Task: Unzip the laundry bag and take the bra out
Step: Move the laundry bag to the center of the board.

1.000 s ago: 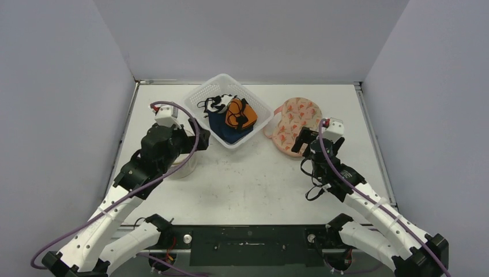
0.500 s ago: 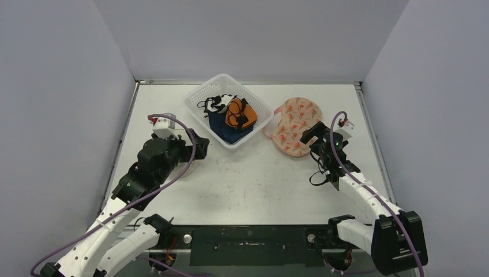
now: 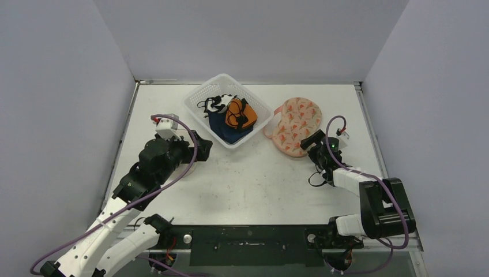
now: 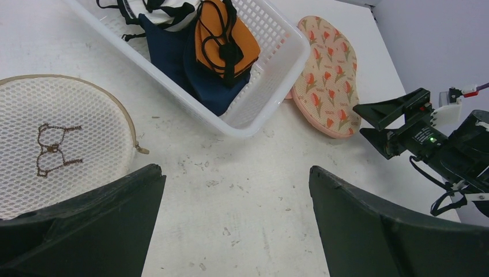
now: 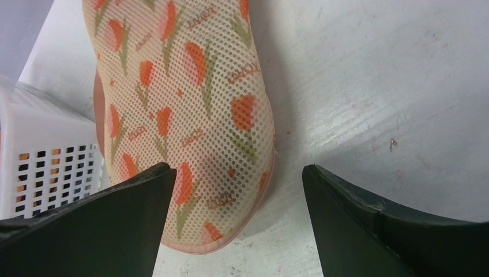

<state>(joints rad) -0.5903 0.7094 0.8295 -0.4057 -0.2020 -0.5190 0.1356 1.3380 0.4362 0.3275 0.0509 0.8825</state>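
Right wrist: your R claw (image 5: 237,168) spread, empty, at tulip-print laundry bag (image 5: 190,98) end; L claw (image 4: 235,169) spread, near white mesh bag (image 4: 63,133).

Arm bodies: white link shells, black joint housings.
Purple cable (image 3: 195,138) is looped along left arm (image 3: 144,173) and right arm (image 3: 353,176); black fingers (image 4: 392,231) noted on left tool (image 4: 235,170) and right tool (image 5: 237,168); green lamp (image 4: 431,139) lit.

Bright, even, diffuse light from above washes the white table (image 5: 392,69). A soft shadow lies beside the flowered bag (image 5: 190,86) ahead of the right pincer (image 5: 236,173) (whose near fingers (image 5: 86,231) blur slightly), the mesh crisp.
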